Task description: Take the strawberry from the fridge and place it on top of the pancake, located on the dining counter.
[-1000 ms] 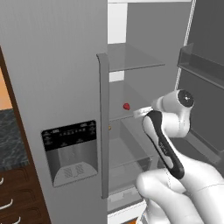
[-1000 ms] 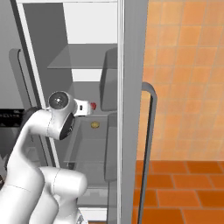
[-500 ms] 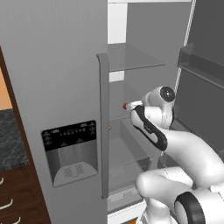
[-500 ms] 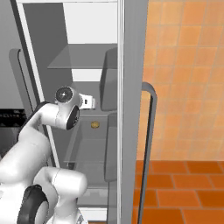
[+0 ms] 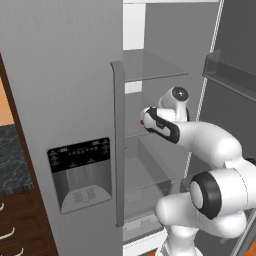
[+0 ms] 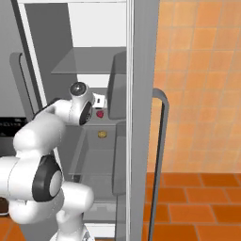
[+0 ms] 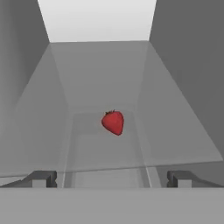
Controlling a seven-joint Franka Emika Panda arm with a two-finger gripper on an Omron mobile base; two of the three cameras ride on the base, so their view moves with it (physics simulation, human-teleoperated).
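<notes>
strawberry (image 7: 113,122) on fridge (image 7: 183,78) shelf, tip down-right, leaves up; end effector (image 7: 112,178) wide, empty.

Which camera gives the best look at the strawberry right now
The hand view: the strawberry sits unobstructed on the glass shelf, centered ahead of the open gripper. The right base view shows it small beside the hand; the left base view, a red sliver.

An orange tiled wall (image 6: 202,70) runs down to darker terracotta floor tiles (image 6: 197,207) — at the far left, a dark marbled countertop (image 5: 12,160) over wooden drawers (image 5: 17,222).
</notes>
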